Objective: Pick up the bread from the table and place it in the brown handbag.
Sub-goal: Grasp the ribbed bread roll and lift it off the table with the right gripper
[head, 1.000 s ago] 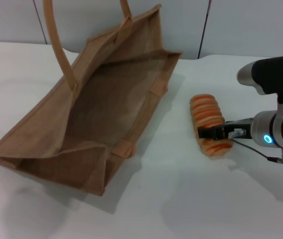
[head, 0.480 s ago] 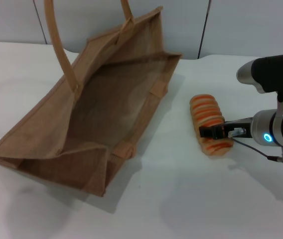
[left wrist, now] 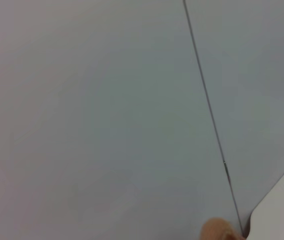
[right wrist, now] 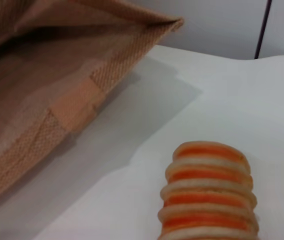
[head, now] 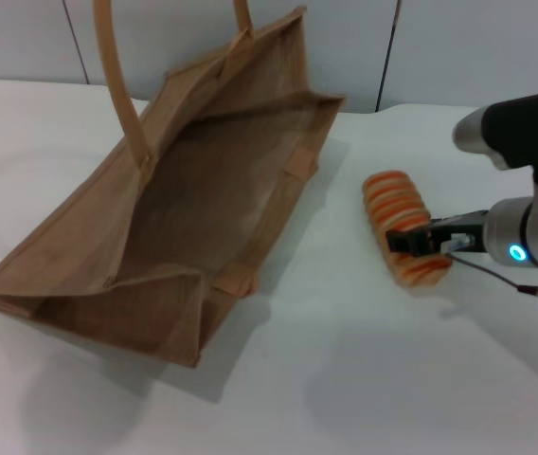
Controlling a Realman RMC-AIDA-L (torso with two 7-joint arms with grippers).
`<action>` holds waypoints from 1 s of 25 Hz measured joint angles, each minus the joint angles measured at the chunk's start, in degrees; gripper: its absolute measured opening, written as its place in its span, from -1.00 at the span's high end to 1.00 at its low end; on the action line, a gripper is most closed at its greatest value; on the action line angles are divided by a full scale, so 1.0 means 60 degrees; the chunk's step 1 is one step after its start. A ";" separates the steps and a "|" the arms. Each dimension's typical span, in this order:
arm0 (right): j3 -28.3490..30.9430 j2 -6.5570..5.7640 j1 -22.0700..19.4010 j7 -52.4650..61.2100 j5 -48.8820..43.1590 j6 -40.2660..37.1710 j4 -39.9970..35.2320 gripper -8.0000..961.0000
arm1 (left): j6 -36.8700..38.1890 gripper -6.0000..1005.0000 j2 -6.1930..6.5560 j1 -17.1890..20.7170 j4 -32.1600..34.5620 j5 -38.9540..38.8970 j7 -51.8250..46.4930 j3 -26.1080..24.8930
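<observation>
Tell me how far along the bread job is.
Early. The right gripper is closing on the bread, which still lies on the table. Left: carry it to the open handbag and release inside. The left arm is out of view.

We record the bread (head: 403,228) as pale tan with orange crosswise stripes; about 5 orange bands show in the right wrist view (right wrist: 208,200). The brown handbag (head: 170,204) is tan-brown woven jute, with lighter tan strap handles (head: 117,71) and lighter tan patches (right wrist: 74,105) on its side wall. The table (head: 345,379) is plain white. The right gripper (head: 419,241) is black; the arm behind it is silver and black with 1 blue light (head: 516,252).
</observation>
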 joint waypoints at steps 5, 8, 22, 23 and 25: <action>0.0706 0.0029 -0.0123 -0.0506 -0.0005 0.0374 -0.0594 -0.33 | 0.0027 0.71 -0.0031 -0.0040 0.0187 -0.0001 -0.0003 0.0191; 0.0840 0.0033 -0.0220 -0.0664 0.0008 0.0603 -0.1196 -0.29 | 0.0057 0.71 -0.0034 -0.0082 0.0215 -0.0001 -0.0006 0.0270; 0.0182 0.0073 -0.0438 -0.0741 0.0323 0.1622 -0.3353 -0.05 | 0.0249 0.70 -0.0282 -0.0517 0.0175 0.0629 -0.0029 0.0772; 0.0190 0.0074 -0.0475 -0.0737 0.0296 0.1689 -0.3486 -0.04 | 0.0250 0.70 -0.0291 -0.0517 0.0169 0.0629 -0.0030 0.0774; 0.0354 0.0072 -0.0582 -0.0738 0.0202 0.1742 -0.3584 -0.02 | 0.0253 0.70 -0.0302 -0.0520 0.0166 0.0630 -0.0031 0.0777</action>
